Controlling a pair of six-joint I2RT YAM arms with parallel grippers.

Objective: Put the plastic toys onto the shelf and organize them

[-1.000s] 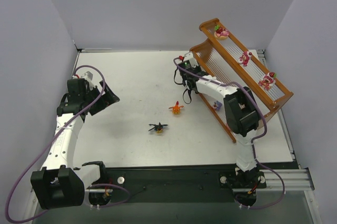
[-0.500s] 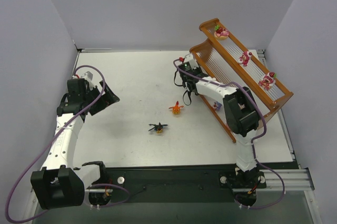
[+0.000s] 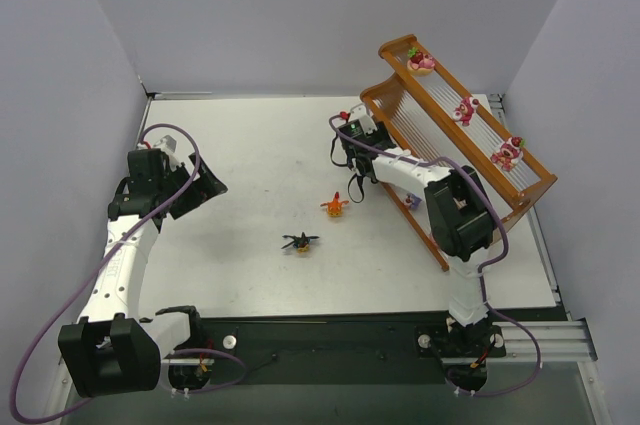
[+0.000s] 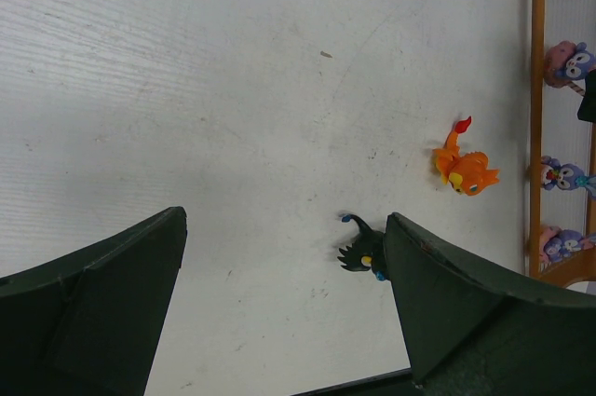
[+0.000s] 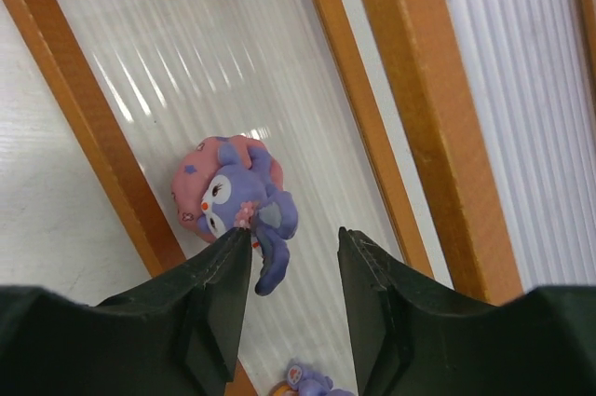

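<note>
over the shelf's (image 5: pixel 410 88) lowest tier, your right end effector (image 5: pixel 293 238) hangs with fingers apart. a purple toy (image 5: pixel 233 196) lies unclamped on the white slats, its tail reaching into the gap. it likely sits there to line up with another purple figure (image 5: pixel 307 380) nearby. your left end effector (image 4: pixel 284 219) is spread wide above the worktop (image 3: pixel 250 145), where the orange toy (image 3: pixel 335 206) and black winged toy (image 3: pixel 300 241) wait unobstructed; only the shelf's raised rim needs clearing.

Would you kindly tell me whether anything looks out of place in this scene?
Two toys lie loose on the table, off the shelf: the orange figurine and the black winged figurine near it. The others in view sit on its tiers.
</note>
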